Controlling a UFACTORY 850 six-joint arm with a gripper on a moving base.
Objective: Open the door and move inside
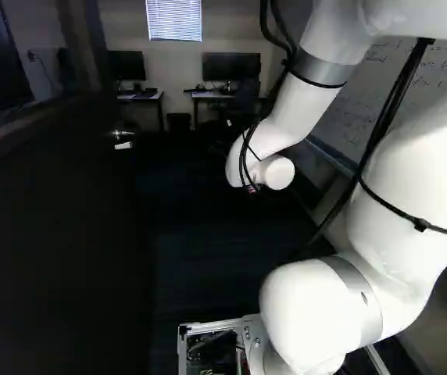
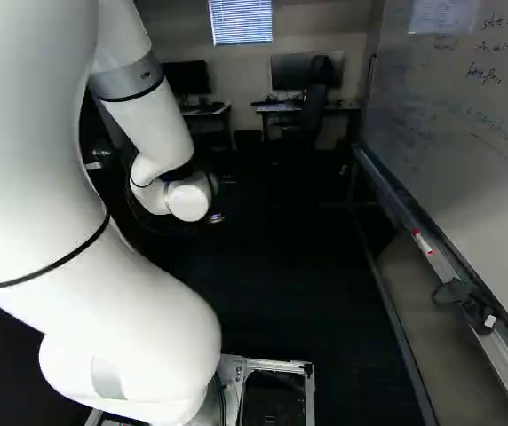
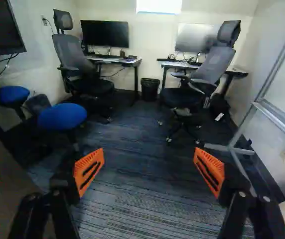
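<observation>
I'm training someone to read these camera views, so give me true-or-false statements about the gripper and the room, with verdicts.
1. The gripper is open. True.
2. The gripper is clamped on a door handle. False: nothing is between its fingers.
3. A bin stands between two desks. True.
4. Both stools ahead have red seats. False: the seats are blue.
5. A marker lies on the whiteboard's tray. True.
6. Both desks lack monitors. False: each has a monitor.
</observation>
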